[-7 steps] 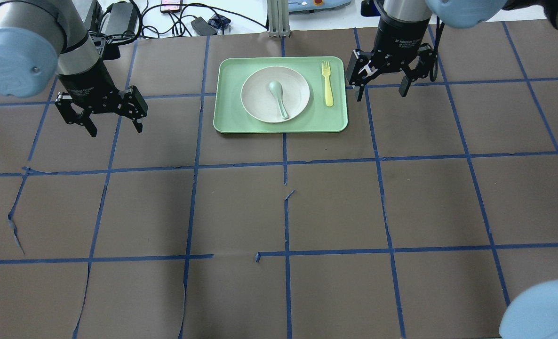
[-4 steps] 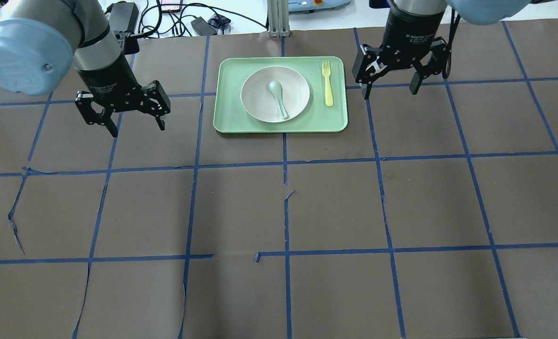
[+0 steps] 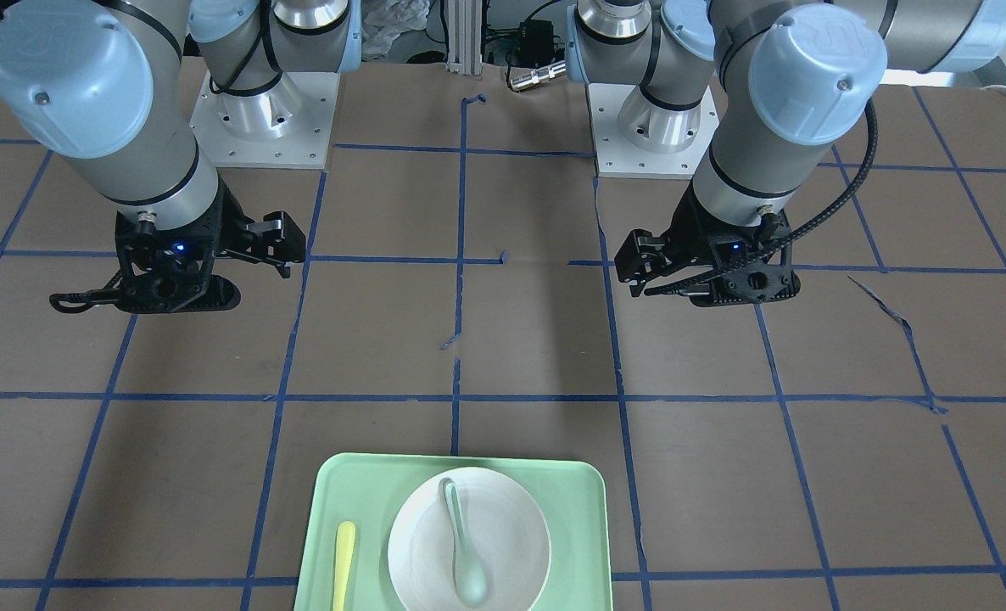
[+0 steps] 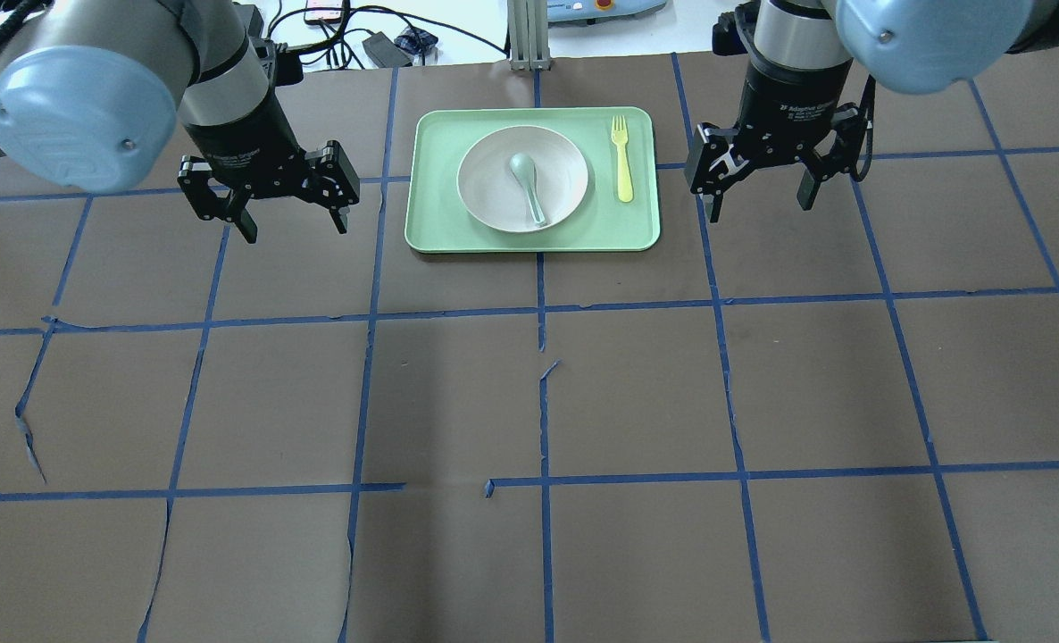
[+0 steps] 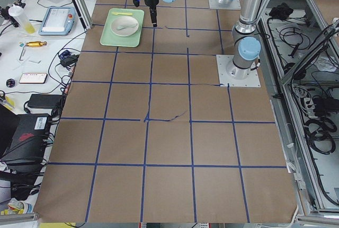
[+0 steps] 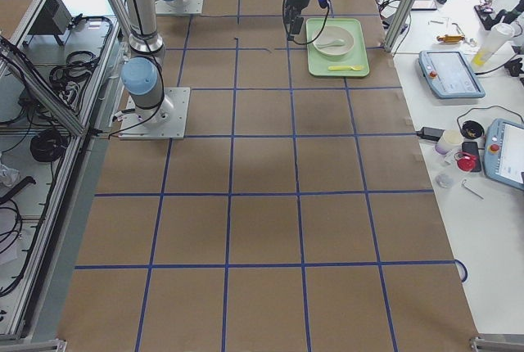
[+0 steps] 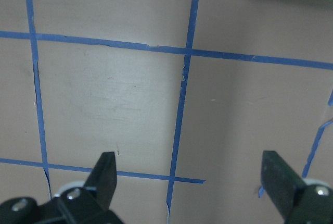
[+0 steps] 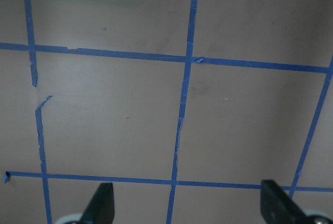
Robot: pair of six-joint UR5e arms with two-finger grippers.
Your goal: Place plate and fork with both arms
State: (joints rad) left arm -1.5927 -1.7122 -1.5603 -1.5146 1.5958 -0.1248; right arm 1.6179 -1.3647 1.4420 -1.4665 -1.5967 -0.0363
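Left gripper (image 4: 296, 228) hovers just left of the tray (image 4: 431, 223), fingers spread, empty. Plate (image 4: 494, 152) sits mid-tray (a spoon (image 4: 527, 183) lying in it), fork (image 4: 621, 161) beside it toward the tray's right edge. Right gripper (image 4: 759, 210) hangs just right of the tray, fingers spread too.

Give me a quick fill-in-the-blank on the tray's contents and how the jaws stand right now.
On the rectangular light-green tray, the round off-white plate holds a pale mint-green ____.
The slim bright-yellow plastic fork lies on the tray beside the plate, on the side nearer the robot's ____ arm.
The jaws of both arms stand ____ and hold nothing.
Missing words: spoon; right; open.
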